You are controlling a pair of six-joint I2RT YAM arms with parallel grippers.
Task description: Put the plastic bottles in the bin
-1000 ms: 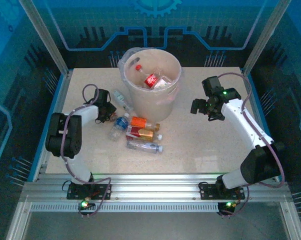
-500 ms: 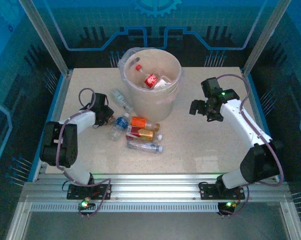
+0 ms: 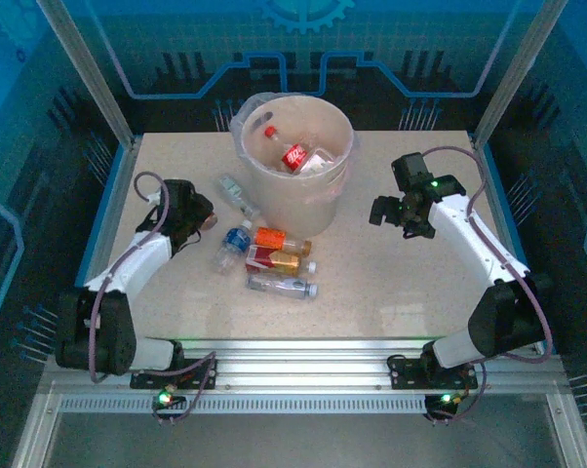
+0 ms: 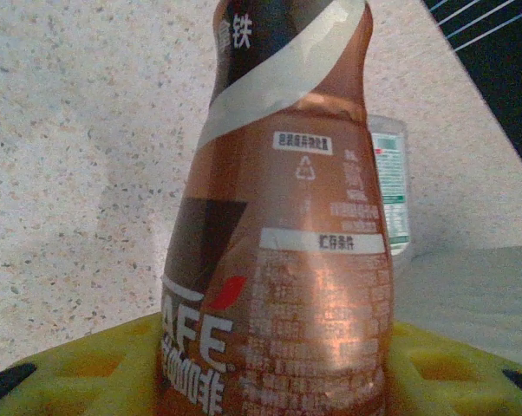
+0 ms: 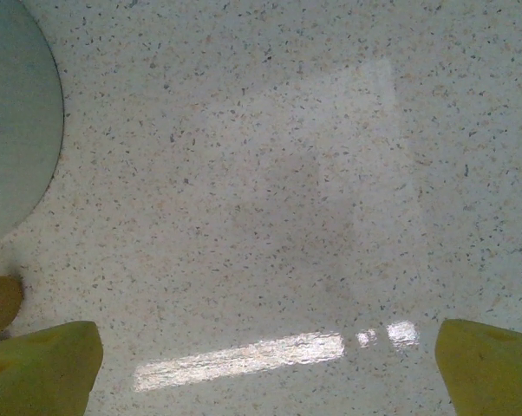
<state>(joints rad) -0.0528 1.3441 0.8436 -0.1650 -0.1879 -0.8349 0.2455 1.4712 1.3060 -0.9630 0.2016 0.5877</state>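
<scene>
My left gripper (image 3: 198,216) is shut on a brown coffee-label plastic bottle (image 4: 287,243), held between its yellow fingers (image 4: 79,373) above the left side of the table. Several more bottles lie beside it: a clear green-label one (image 3: 237,192), a blue-label one (image 3: 233,244), an orange one (image 3: 279,239), a red-label one (image 3: 274,259) and a clear one (image 3: 282,285). The beige bin (image 3: 303,200) stands at the back centre with bottles (image 3: 295,156) inside. My right gripper (image 3: 391,210) hangs open over bare table to the right of the bin, its fingertips (image 5: 44,368) wide apart.
The table (image 3: 391,283) is speckled beige stone, walled by blue panels and metal posts. In the right wrist view the bin's curved wall (image 5: 14,130) sits at the left edge. A green-label bottle (image 4: 389,186) lies just behind the held one.
My left arm has risen, lifting the brown bottle beside the pile. The right gripper has barely moved.
</scene>
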